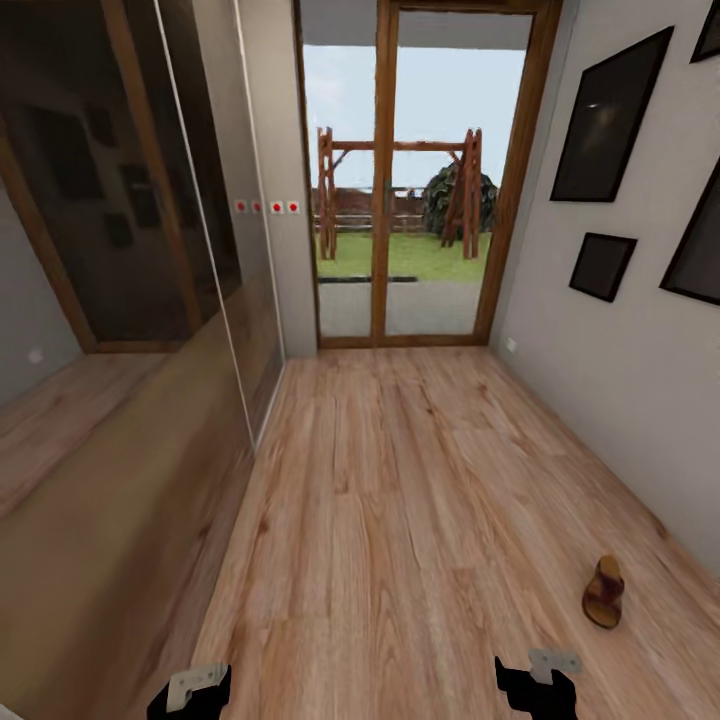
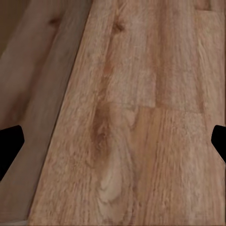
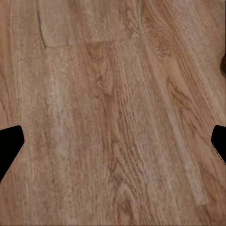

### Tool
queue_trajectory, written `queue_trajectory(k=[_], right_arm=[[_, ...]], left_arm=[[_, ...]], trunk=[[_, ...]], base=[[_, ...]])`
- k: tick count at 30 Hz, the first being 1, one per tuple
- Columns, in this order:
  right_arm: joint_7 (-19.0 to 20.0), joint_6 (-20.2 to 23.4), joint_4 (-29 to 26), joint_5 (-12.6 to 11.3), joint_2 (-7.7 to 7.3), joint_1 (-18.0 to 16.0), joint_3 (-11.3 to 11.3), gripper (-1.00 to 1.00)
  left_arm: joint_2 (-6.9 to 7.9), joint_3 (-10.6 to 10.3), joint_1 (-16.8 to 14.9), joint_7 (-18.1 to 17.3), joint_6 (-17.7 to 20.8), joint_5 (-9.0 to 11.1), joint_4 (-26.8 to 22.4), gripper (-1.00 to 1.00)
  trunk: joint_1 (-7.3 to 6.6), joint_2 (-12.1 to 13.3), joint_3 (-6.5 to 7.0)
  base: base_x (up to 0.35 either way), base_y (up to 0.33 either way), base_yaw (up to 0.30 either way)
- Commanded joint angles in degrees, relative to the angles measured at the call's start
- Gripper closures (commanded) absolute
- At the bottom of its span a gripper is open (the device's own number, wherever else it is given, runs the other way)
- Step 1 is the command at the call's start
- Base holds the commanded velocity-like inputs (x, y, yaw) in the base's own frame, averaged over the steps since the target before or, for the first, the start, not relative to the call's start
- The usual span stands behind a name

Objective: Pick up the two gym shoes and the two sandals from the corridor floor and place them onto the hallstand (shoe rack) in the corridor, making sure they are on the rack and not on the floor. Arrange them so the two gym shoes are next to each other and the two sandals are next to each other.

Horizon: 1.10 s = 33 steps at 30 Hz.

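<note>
One brown sandal (image 1: 604,592) lies on the corridor floor (image 1: 400,500) near the right wall, ahead of the right gripper (image 1: 538,686). Left gripper (image 1: 190,692) is cut off at frame bottom. Wrist views: both grippers' fingers spread wide, nothing btwn them, bare planks below. Dark sliver at right wrist view's edge, unidentifiable.

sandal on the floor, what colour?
Dark brown; the flat open sandal shows best in the head view.
</note>
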Motion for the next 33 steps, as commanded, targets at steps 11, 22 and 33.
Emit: queue_trajectory(k=[11,22,33], right_arm=[[-0.27,-0.13,0.10,0.59,0.00,-0.06,-0.31,-1.00],[-0.27,-0.13,0.10,0.59,0.00,-0.06,-0.31,-1.00],[-0.27,-0.11,0.10,0.59,0.00,-0.06,-0.31,-1.00]], left_arm=[[-0.20,0.48,-0.03,-0.31,-0.12,-0.42,-0.02,-1.00],[-0.14,0.48,-0.03,-0.31,-0.19,-0.39,-0.02,-1.00],[-0.14,0.48,-0.02,-0.31,-0.19,-0.39,-0.02,-1.00]], trunk=[[0.03,-0.02,-0.05],[0.03,-0.02,-0.05],[0.03,-0.02,-0.05]], base=[[0.338,-0.002,-0.231],[0.229,-0.047,-0.264],[0.046,-0.003,-0.265]])
